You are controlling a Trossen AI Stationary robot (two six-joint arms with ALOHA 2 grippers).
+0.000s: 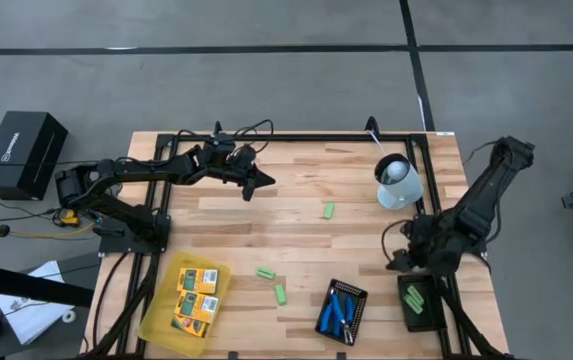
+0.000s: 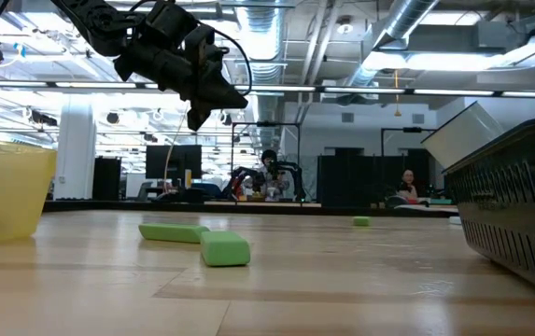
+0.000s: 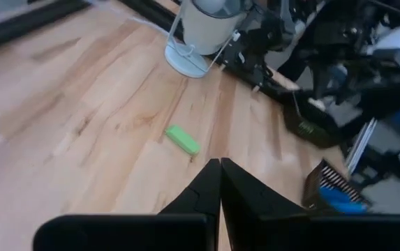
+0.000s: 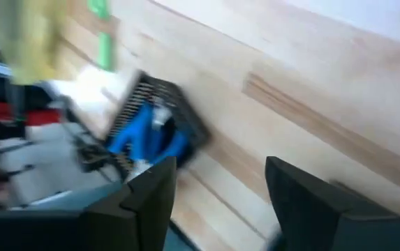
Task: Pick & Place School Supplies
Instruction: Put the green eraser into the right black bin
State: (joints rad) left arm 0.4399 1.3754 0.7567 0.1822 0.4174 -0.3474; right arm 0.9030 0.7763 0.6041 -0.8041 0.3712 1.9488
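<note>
Three green blocks lie flat on the wooden table (image 1: 296, 180): one (image 1: 329, 210) toward the right, two (image 1: 266, 272) (image 1: 280, 294) near the front. More green blocks (image 1: 418, 298) lie in a black ribbed tray (image 1: 421, 318) at the right front. Blue-handled tools (image 1: 340, 310) lie in a second black tray (image 1: 354, 296). Yellow-orange packs (image 1: 196, 296) lie in the translucent yellow tray (image 1: 161, 325). My left gripper (image 1: 258, 183) hangs shut above the table's far left part, holding nothing. My right gripper (image 4: 217, 202) is open and bare, raised near the table's right side (image 1: 401, 260).
A clear cup-like holder on a round base (image 1: 398, 182) stands at the far right, close to my right arm. A black metal frame (image 1: 296, 137) runs along the table's edges. Bare wood lies across the table's middle. The room beyond the table holds desks and people.
</note>
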